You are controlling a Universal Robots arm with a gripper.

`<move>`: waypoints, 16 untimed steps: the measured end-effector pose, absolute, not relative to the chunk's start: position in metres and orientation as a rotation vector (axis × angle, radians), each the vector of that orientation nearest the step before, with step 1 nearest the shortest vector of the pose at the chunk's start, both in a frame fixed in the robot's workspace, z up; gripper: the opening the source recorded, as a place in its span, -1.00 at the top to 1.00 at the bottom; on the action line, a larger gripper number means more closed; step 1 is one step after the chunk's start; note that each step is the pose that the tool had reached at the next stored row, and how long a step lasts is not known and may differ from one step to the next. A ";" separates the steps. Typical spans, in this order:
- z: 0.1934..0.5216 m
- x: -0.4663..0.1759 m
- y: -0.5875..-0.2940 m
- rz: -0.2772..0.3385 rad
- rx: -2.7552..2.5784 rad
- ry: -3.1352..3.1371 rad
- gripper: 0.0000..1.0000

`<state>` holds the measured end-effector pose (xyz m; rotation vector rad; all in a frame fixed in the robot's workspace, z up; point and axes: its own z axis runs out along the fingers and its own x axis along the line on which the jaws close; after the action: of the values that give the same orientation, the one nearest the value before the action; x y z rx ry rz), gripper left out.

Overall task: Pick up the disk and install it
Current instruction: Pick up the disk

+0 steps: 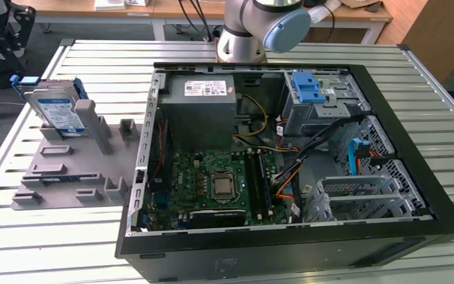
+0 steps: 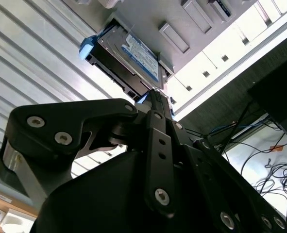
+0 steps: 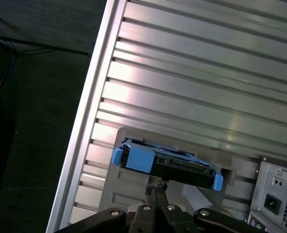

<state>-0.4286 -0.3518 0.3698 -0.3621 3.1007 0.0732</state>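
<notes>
Exterior view: blue-framed silver disk upright in grey plastic rack; in the first wrist view, black gripper, apparently pressed together, near it.

Silver, blue-framed disk; grey holder; black case.

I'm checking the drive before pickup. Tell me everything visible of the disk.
The disk is a flat silver hard drive with a white-and-blue label, framed by a blue plastic carrier with a handle tab at its top. It stands on edge, leaning slightly, in a slot of the gray fixture on the slatted table, at the exterior view's left of the open computer case. The fixture holds it; the gripper hangs above it, not touching.
</notes>
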 end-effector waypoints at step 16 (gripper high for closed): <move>0.370 -0.429 -0.352 0.074 -0.472 3.088 0.79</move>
<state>-0.4286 -0.3518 0.3699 -0.4724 3.0875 0.0742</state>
